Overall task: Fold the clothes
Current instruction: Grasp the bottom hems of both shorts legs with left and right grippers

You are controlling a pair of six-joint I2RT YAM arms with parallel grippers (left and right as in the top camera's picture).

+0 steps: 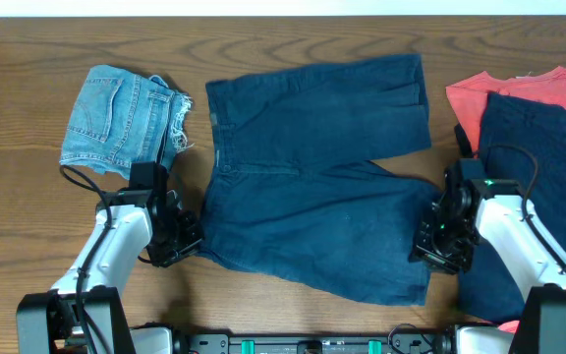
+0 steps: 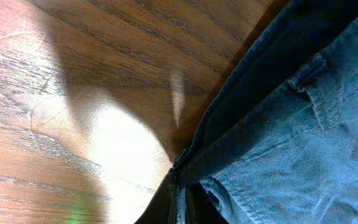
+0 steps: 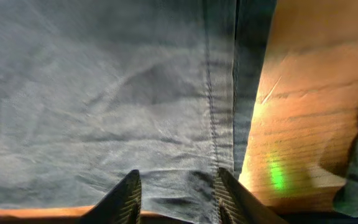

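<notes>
The wide navy shorts lie spread flat in the middle of the table, waistband to the left and legs to the right. My left gripper is at the near-left waistband corner. In the left wrist view it is shut on the edge of the shorts. My right gripper is at the hem of the near leg. In the right wrist view its fingers are open above the leg of the shorts, with the hem under the right finger.
Light-blue frayed denim shorts lie at the back left. A coral-red shirt lies at the back right, with another navy garment over it, close beside my right arm. Bare wood shows left of the waistband.
</notes>
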